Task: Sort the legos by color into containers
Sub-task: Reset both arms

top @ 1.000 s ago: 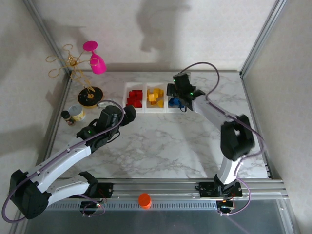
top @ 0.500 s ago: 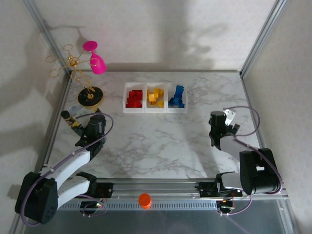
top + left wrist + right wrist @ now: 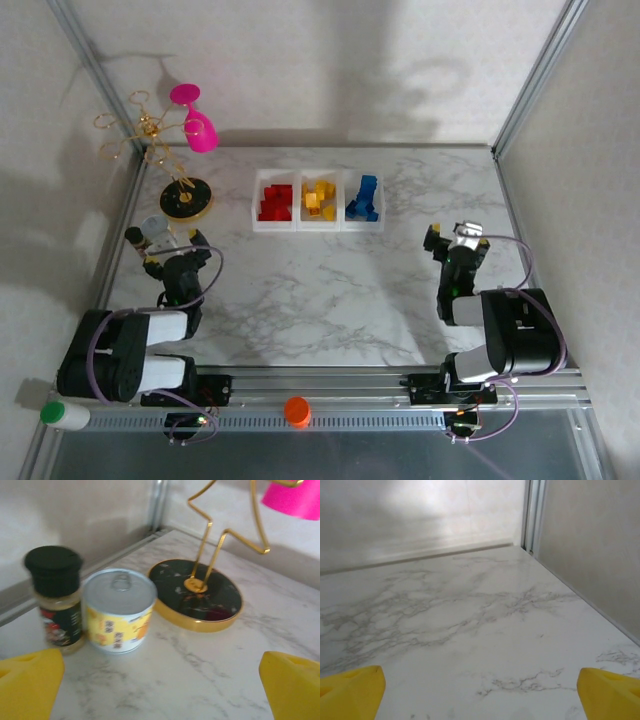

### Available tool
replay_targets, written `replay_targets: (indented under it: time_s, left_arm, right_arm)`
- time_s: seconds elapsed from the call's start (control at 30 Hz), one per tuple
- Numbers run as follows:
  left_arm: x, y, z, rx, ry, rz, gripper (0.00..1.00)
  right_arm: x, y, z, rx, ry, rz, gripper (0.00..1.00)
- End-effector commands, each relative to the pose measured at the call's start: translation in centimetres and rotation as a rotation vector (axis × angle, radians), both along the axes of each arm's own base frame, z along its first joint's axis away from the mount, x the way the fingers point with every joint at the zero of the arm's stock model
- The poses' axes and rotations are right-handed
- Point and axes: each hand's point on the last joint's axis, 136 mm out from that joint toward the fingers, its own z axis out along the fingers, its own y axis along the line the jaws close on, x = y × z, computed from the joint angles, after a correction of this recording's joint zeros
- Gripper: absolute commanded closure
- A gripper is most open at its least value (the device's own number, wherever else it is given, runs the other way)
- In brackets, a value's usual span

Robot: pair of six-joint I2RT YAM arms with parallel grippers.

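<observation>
Sorting looks finished: the legos [image 3: 319, 198] lie red, yellow and blue, one color per bin, in the containers [image 3: 318, 227] at the far middle of the table [image 3: 330, 290], while the left gripper [image 3: 172, 258] and right gripper [image 3: 455, 240] hang wide open and empty near their bases.

Glossy marbled table [image 3: 470, 610], metal can [image 3: 119, 610]
</observation>
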Motion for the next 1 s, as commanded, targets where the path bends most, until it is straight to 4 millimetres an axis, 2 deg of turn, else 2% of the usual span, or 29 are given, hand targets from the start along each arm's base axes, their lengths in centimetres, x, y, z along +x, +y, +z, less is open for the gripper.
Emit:
replay_targets:
  time_s: [0.0,0.1,0.2,0.23,0.97]
  left_arm:
    - [1.2,-1.7,2.7,0.035,-0.121,-0.096,0.0]
    - [1.5,-2.5,2.0,0.06,-0.119,-0.125,0.0]
    - [3.0,-3.5,0.9,0.102,-0.062,-0.132,0.01]
    - [3.1,-3.2,0.5,0.084,-0.042,-0.137,0.01]
    - [3.2,-3.1,0.6,0.08,-0.048,-0.138,0.01]
  right_arm:
    - [-0.3,1.9,1.4,-0.032,-0.113,0.124,0.01]
    - [1.4,1.6,0.4,0.0,-0.049,0.149,0.01]
    - [1.3,1.6,0.4,0.002,-0.053,0.152,0.01]
    - [1.4,1.6,0.4,0.002,-0.046,0.15,0.01]
    - [1.3,1.7,0.4,-0.004,-0.048,0.152,0.01]
